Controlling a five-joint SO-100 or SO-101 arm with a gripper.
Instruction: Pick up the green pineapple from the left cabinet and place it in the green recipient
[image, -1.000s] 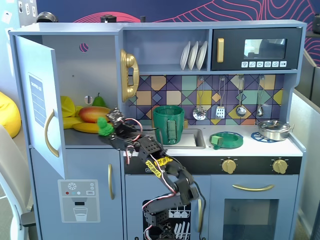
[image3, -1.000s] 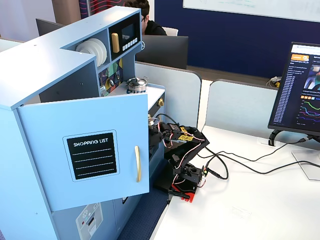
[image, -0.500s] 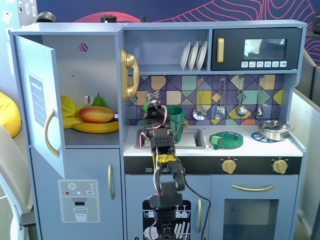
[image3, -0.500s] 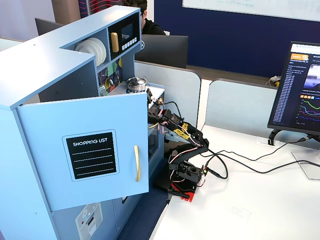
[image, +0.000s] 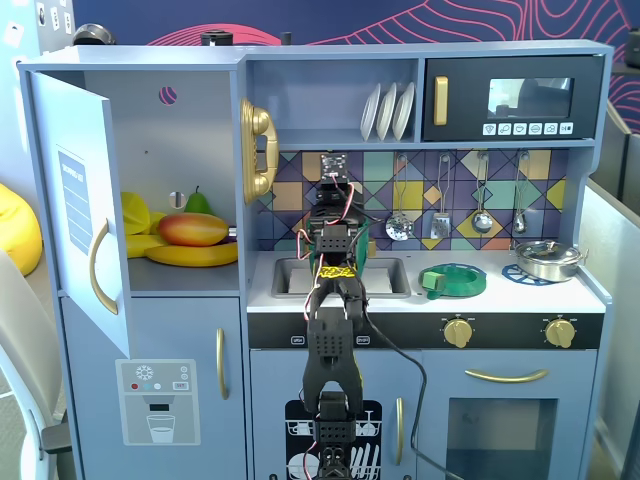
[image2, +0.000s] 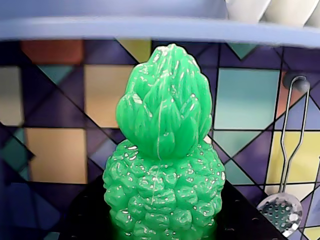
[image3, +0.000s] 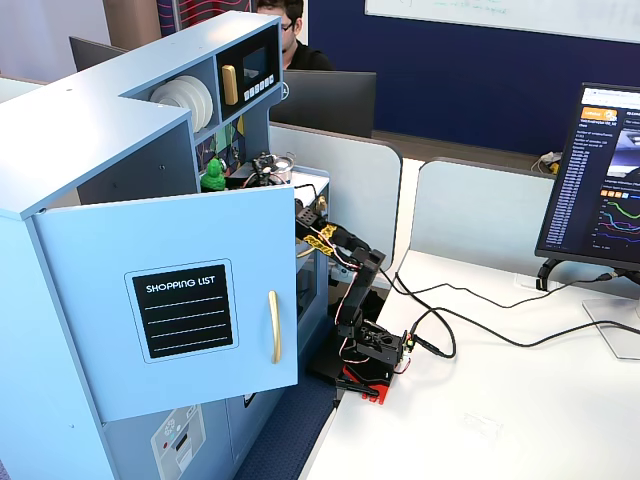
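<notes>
My gripper (image2: 165, 222) is shut on the green pineapple (image2: 162, 165), which stands upright between the black jaws, crown up, in front of the tiled backsplash. In a fixed view the gripper (image: 333, 172) is raised above the sink and hides the pineapple. In the side fixed view the pineapple (image3: 213, 176) shows just above the cabinet door's top edge. The left cabinet (image: 185, 130) stands open, its door (image: 78, 210) swung out. The green recipient (image: 453, 280), ribbed-rimmed with a handle, sits on the counter right of the sink, lower and to the right of the gripper.
A mango (image: 193, 229), bananas (image: 190, 256) and a green pear (image: 198, 202) lie in the cabinet. A steel pot (image: 548, 259) sits at the counter's right. Utensils (image: 440, 215) hang on the backsplash; a skimmer (image2: 280, 212) hangs close by. A shelf with plates (image: 388, 110) is overhead.
</notes>
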